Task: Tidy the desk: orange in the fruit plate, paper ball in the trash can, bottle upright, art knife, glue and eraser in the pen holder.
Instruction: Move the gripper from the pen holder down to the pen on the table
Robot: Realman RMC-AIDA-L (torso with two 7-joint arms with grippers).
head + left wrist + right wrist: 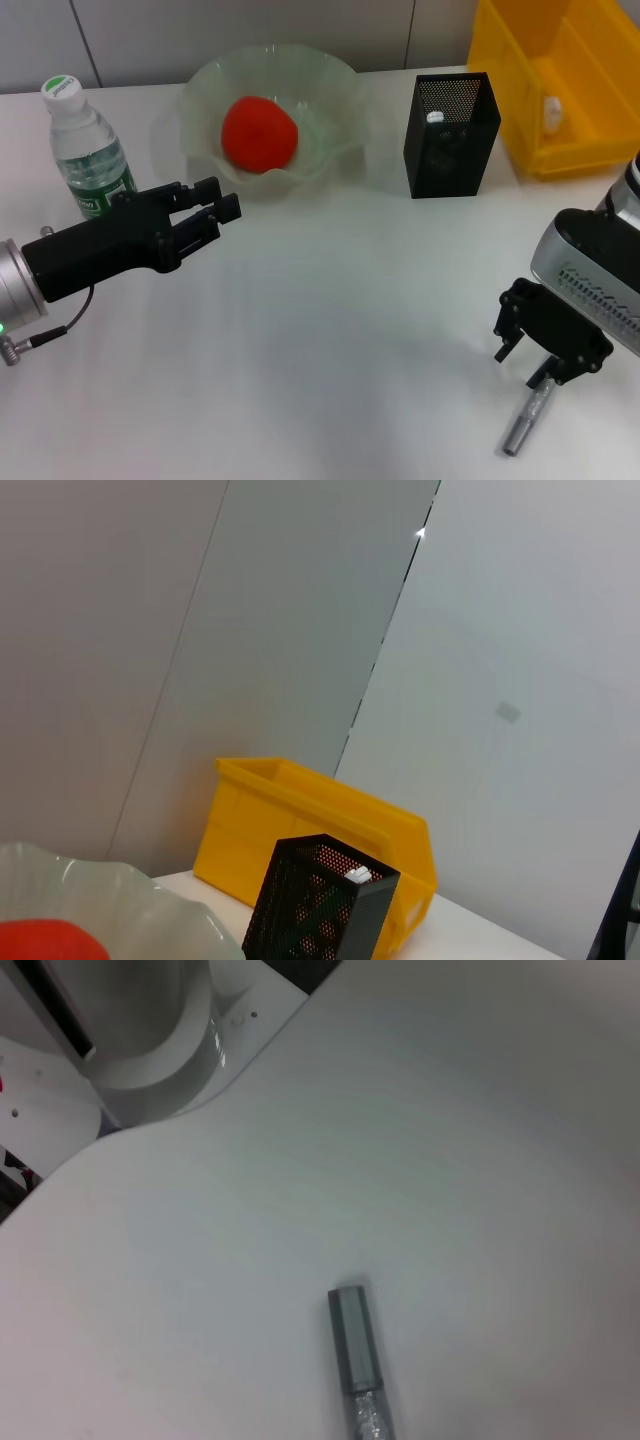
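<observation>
The orange (258,132) (45,942) lies in the fruit plate (335,85) (120,900) at the back. To its left the bottle (85,150) stands upright. The black mesh pen holder (450,140) (310,910) shows a white-capped stick (435,117), apparently the glue; the eraser is hidden. A small white wad, the paper ball (552,112), lies in the yellow trash can (520,70) (300,820). The silver art knife (525,420) (355,1355) lies flat near the front right. My right gripper (522,365) hovers open just over its far end. My left gripper (218,200) is open and empty, right of the bottle.
The trash can stands at the back right corner, close beside the pen holder. Bare white tabletop (330,330) fills the middle and front. The table's rounded edge and a white base (180,1050) show in the right wrist view.
</observation>
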